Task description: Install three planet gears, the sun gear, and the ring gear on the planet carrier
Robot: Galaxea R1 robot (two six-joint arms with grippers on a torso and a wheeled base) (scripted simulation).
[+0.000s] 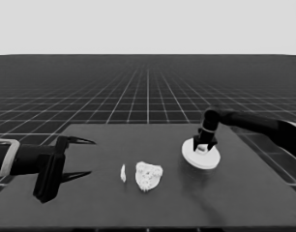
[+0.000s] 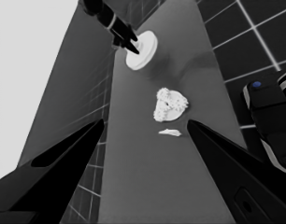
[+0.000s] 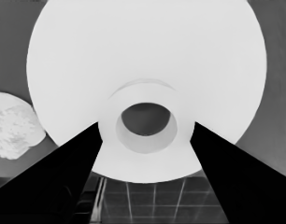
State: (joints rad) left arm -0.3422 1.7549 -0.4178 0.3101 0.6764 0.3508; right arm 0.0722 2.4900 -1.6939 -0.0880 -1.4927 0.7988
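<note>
Two arms show in my head view: the left gripper (image 1: 76, 157) waits at the frame's left with fingers spread wide on nothing, while the right gripper (image 1: 205, 143) stands right of centre over the larger round part (image 1: 201, 155), its fingers straddling the raised hub. At lower centre sits the smaller round part (image 1: 148, 175) with gears bunched on it, a thin white piece (image 1: 123, 173) just beside. My left wrist view shows that cluster (image 2: 169, 104) mid-frame and the larger part (image 2: 142, 49) at upper centre. My right wrist view fills with the hub (image 3: 146, 122) between both fingers; they have closed on it. I would keep the lifted part level and centre it over the gears.
</note>
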